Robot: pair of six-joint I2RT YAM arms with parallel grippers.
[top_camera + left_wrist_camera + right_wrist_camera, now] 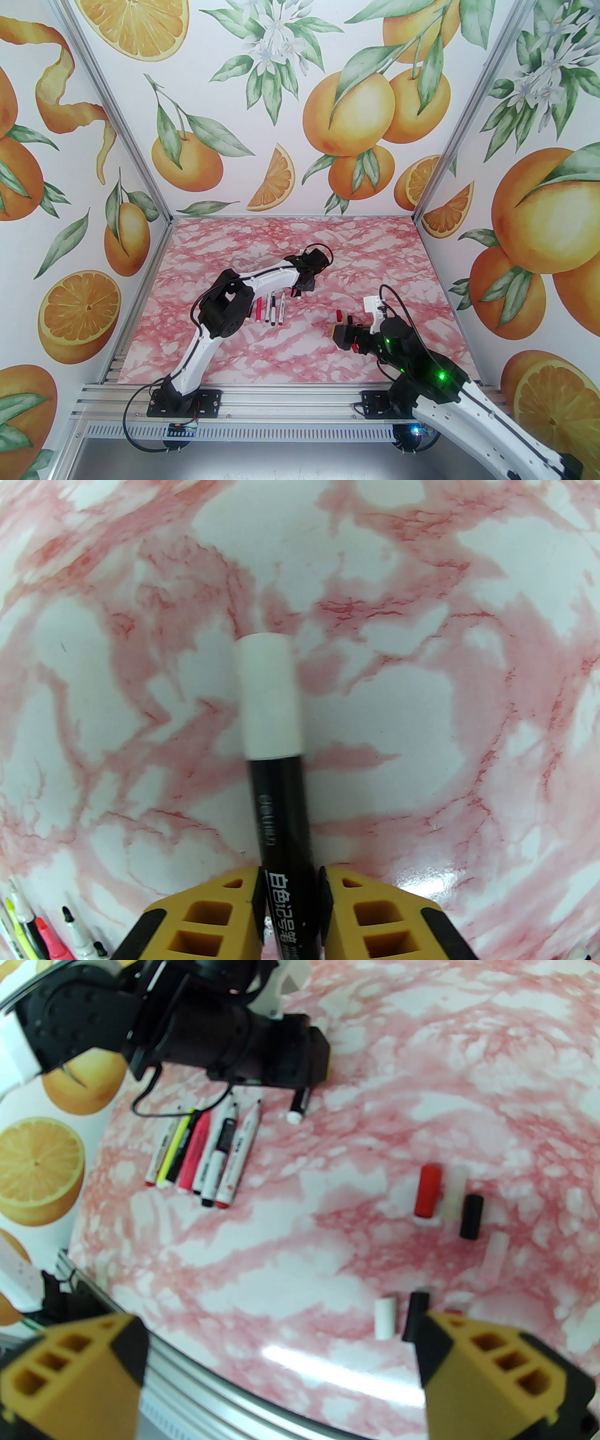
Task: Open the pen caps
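Observation:
A black marker (pixel 281 817) with a white pen cap (pixel 268 698) on its end points away from my left gripper (pixel 290 888), which is shut on the barrel just above the pink marbled table (pixel 468 714). From above, the left gripper (pixel 302 286) sits mid-table with the white cap (pixel 297 296) poking out below it. Several loose pen caps lie at the right: red (pixel 427 1190), pale white (pixel 455 1193), black (pixel 471 1217), white (pixel 384 1318) and another black (pixel 415 1316). My right gripper (pixel 281 1349) hovers open over them, holding nothing.
A row of uncapped markers (pixel 201 1154) lies side by side left of centre, beside the left arm's elbow (pixel 225 309). The table's near metal rail (pixel 281 403) runs between the arm bases. Printed orange walls (pixel 93 187) close in the left, back and right.

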